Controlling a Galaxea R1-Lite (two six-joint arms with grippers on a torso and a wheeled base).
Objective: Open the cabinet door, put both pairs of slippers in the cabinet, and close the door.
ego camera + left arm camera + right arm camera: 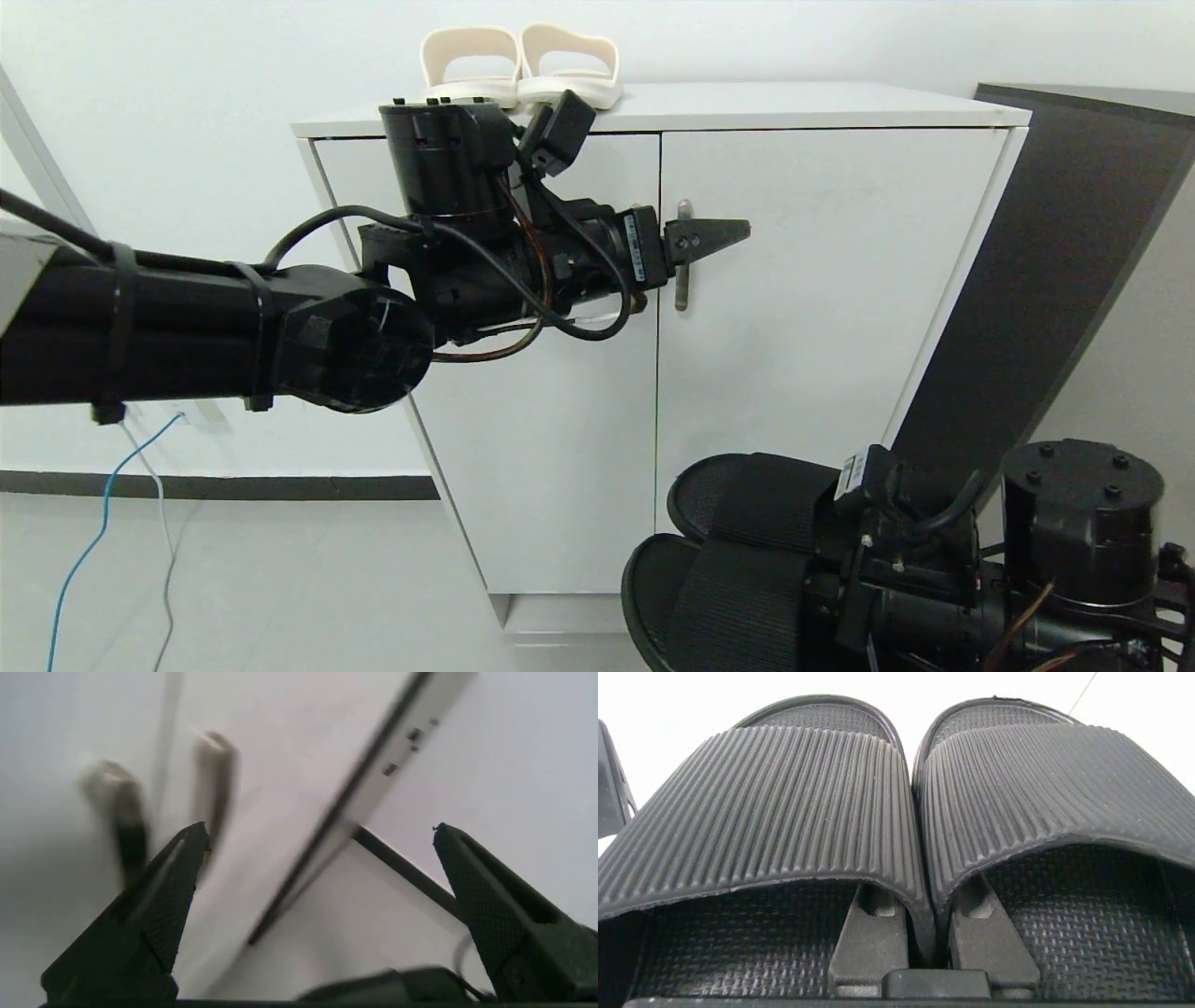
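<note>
Black ribbed slippers (738, 551) clamped as a pair in the right gripper (923, 943), low and in front of the right door (822, 317) of the cabinet (532, 467). Fingers (868, 947) slid under the straps (803, 803), one in each shoe, pinching the two inner walls together. Presumably held that way to carry both at once and keep them ready during the other arm's work on the door.

Cream slippers (520, 63) side by side on the cabinet top (794, 105), toward its left end, untouched. Both doors shut, so nothing stowed yet.

Left gripper (719, 233) raised to handle height, spread wide with nothing between the fingers. Just beside the vertical metal handle (684, 271) of the right door, near the centre seam (658, 392). Likely lined up to close on that handle and pull. From the left wrist, two handles close together either side of the seam, blurred, so hard to tell the nearer one.

Worth minding: black pair hanging in the likely swing path of the right door, so probably to be backed off or lifted aside before any pull. Dark panel (1055, 280) leaning by the cabinet's right side, possibly limiting that door's swing. Blue cable (93, 532) trailing down toward the floor (280, 579) at left, well apart from the work.
</note>
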